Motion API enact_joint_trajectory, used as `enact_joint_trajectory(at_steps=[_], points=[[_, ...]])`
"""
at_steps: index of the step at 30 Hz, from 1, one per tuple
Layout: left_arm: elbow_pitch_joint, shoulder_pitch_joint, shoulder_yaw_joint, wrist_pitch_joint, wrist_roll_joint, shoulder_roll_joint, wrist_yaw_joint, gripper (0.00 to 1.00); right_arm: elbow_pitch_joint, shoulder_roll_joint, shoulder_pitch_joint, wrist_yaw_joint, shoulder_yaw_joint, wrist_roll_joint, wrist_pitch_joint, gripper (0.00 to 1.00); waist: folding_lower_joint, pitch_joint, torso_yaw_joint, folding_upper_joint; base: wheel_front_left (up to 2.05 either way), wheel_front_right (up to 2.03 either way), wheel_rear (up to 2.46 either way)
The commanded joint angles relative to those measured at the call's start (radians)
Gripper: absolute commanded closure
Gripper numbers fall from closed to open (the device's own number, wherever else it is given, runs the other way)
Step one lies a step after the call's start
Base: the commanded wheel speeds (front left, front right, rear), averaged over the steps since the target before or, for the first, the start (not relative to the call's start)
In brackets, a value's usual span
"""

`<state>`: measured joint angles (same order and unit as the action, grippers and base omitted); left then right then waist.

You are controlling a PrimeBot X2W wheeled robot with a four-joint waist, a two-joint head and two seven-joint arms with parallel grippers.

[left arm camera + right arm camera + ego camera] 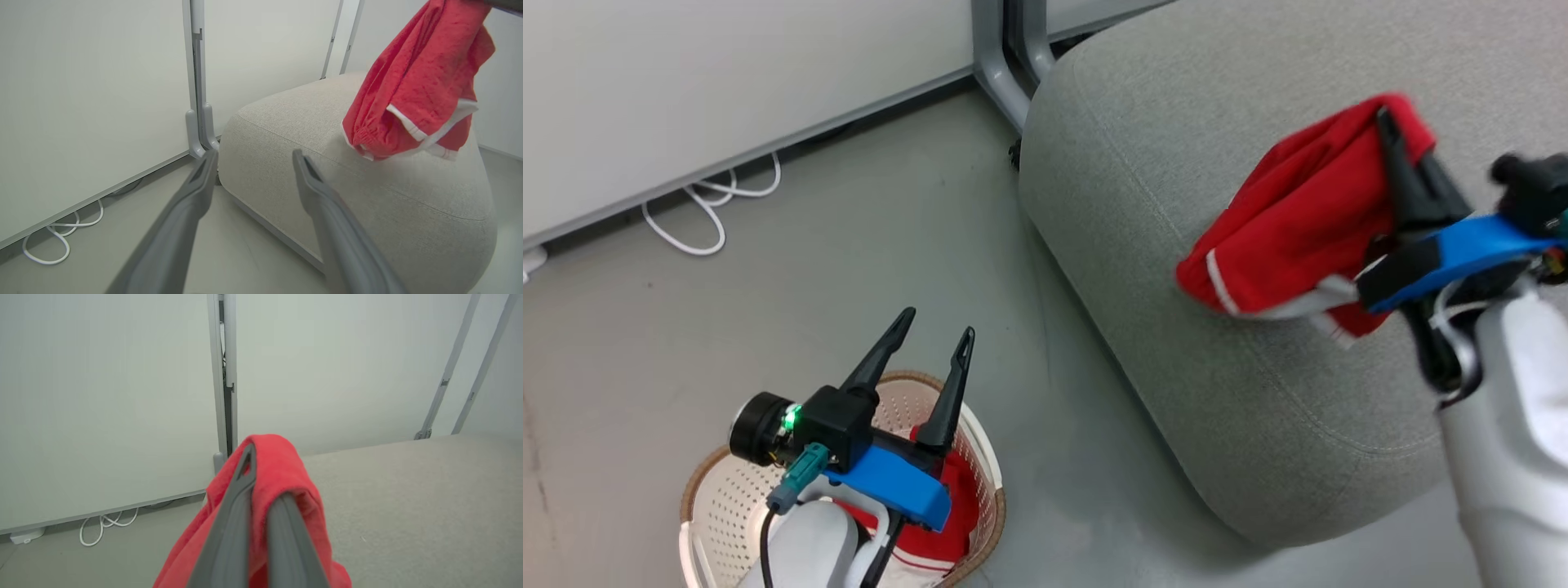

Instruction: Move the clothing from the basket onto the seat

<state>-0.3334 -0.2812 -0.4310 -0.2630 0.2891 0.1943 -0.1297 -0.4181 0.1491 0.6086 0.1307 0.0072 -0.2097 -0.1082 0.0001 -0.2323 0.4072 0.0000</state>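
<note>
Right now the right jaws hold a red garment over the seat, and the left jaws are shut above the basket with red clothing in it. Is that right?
Not quite: the left gripper has its jaws open, not shut; the left wrist view shows the gap. The rest holds: the right gripper grips the red garment over the seat, and red clothing lies in the basket.

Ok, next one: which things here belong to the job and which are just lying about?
Belongs to the job: red garment, held by the shut right gripper over the seat; more red clothing in the basket; open left gripper above the basket.
Just lying about: white cable on the floor; grey post by the wall.
</note>
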Motion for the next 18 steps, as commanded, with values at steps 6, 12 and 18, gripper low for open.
enact_joint_trajectory(at_steps=[6,12,18], points=[[0.048,-0.091,-0.035,-0.003,-0.019,0.050,-0.001,0.00,-0.017,0.107,0.167,0.000,-0.150,-0.006,-0.003,1.00,-0.0001,-0.168,-0.097,0.0000,0.00,0.00,0.00],[0.109,-0.175,-0.072,-0.003,-0.026,0.090,-0.001,0.00,-0.029,0.216,0.283,0.000,-0.319,0.004,-0.014,1.00,-0.0001,-0.313,-0.169,0.0000,0.00,0.00,0.00],[0.167,-0.229,-0.088,-0.003,-0.037,0.160,-0.001,0.00,-0.121,0.259,0.353,0.000,-0.461,-0.015,-0.064,1.00,-0.0001,-0.441,-0.209,0.0000,0.00,0.00,0.00]])
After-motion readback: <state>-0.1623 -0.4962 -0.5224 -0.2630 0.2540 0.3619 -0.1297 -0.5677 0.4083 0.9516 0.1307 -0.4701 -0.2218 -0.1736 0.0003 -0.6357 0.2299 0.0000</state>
